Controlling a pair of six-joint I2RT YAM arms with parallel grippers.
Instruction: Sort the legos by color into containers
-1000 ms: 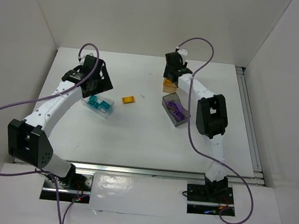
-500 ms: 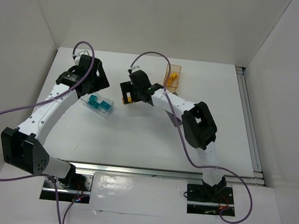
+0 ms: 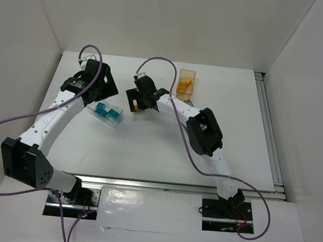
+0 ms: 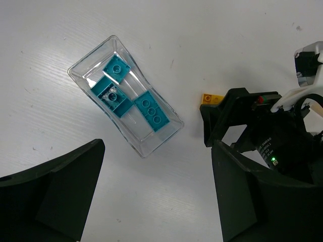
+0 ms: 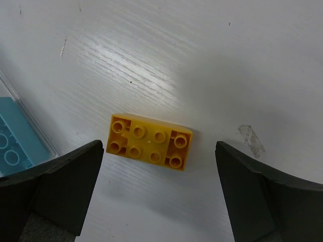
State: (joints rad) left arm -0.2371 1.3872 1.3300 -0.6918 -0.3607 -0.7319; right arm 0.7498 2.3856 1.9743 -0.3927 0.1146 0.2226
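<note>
Along the left side of the tabletop, running rightward:

1. Left fingers: spread wide and holding nothing, hovering above and just beside item 2.

2. Clear bin: open-topped, flat on the tabletop, lying diagonally in the left wrist view. It contains three teal bricks, all hollow undersides up.

3. Yellow brick: the only loose piece visible. It lies studs up on the bare tabletop, just right of the clear bin, a two-by-four studded rectangle set slightly askew.
   - Handling, by judgement: light, rigid hard plastic, not fragile. The smooth side walls may slip under a shallow pinch.
   - Best hold is low on two opposite flat walls, below the stud line. Squaring the wrist to the brick first would help, since closing askew could spin it.

4. Right fingers: directly over item 3 and fully apart. One finger stands off each short end of the brick, and neither touches it. Nothing is gripped.

5. Clear scrap: a small translucent fleck on the tabletop near the brick; what it is cannot be told.

6. Orange bin: at the far centre-right, well apart from item 3. It already holds yellow pieces and is the likely destination for the brick.

Only a corner of the dark grey bin can be made out; the right arm hides the rest.
</note>
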